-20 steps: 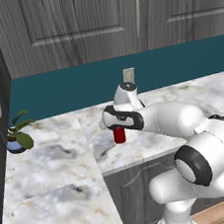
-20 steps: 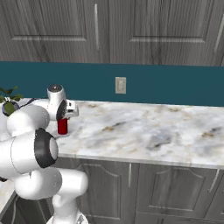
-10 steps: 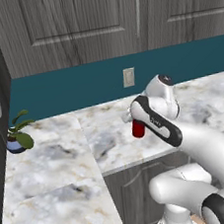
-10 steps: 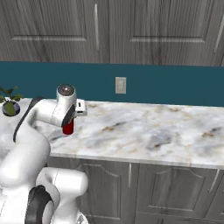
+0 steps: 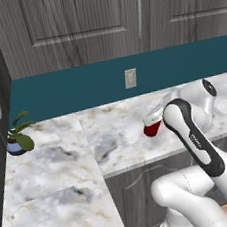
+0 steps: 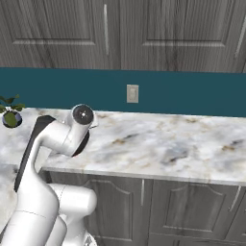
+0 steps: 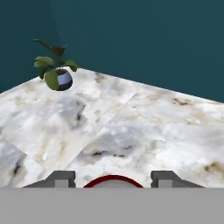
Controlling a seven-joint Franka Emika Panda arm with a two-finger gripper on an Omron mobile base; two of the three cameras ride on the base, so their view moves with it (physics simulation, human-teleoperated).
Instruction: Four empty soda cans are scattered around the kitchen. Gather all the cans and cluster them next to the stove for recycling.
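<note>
1. Gripper (image 7: 113, 183) state: I see the two finger tips standing either side of a red rim at the bottom of the hand view, with the red soda can (image 5: 152, 127) seated between them. I read the jaws as closed on the can at partial width, not wide.

2. Can position relative to the gripper: the can sits directly between the fingers, its top towards the hand. In the left base view its red body shows just ahead of the wrist, partly covered by the arm, so I cannot tell whether its base touches the marble counter (image 5: 108, 136) or hangs just above it.

3. Can axis: I judge the long axis tilted with the hand.

4. Landmark: I use the wall outlet (image 5: 130, 77). The can lies below the outlet and slightly to its right, near the counter's front half.

5. Surroundings from the outlet: the potted plant (image 5: 19, 138) stands well apart to the left, on the corner run of counter. In the hand view the plant (image 7: 57, 70) lies ahead and to the left of the fingers.

6. Governing relation: no stove appears in these views, and I cannot say which way it lies from the outlet. I judge the coming move to be a carry of the held can, with its axis tilted.
</note>
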